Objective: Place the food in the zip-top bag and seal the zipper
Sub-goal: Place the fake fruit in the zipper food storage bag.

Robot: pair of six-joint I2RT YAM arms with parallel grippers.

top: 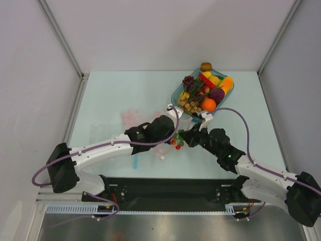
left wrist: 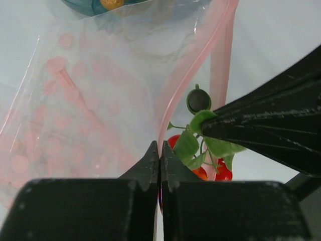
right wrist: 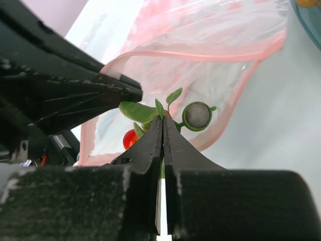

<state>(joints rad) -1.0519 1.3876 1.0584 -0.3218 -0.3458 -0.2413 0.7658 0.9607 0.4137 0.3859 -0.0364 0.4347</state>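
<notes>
Left pincer (left wrist: 159, 159) was clenched, its tips pinching the zipper (left wrist: 196, 60) of the zip-top bag (left wrist: 90, 85); in the left wrist view the pale-pink strip ran straight down into the closed jaws. Right pincer (right wrist: 162, 129) was likewise clenched, grasping a tomato sprig (left wrist: 196, 146) by its green leaves, with red fruits hanging just below them. From the right wrist view I noted the bag's mouth standing open, the two pink lips parted in a loop, and the sprig held right at that opening. I could not tell whether it sat inside the lip or just outside. In the top view both pincers met near the middle of the table (top: 110, 90), tips almost touching, with the bag spread out to the left of them in that view. The rest of the food (top: 200, 93) sat in the teal tray (top: 175, 93) at the far right: an orange (top: 208, 104), a lemon (top: 214, 79), a tan grape bunch (top: 190, 105) and a purple piece (top: 216, 94). A brown fruit (top: 205, 66) rested at the tray's far rim; whether on it or just beyond, I could not tell.
</notes>
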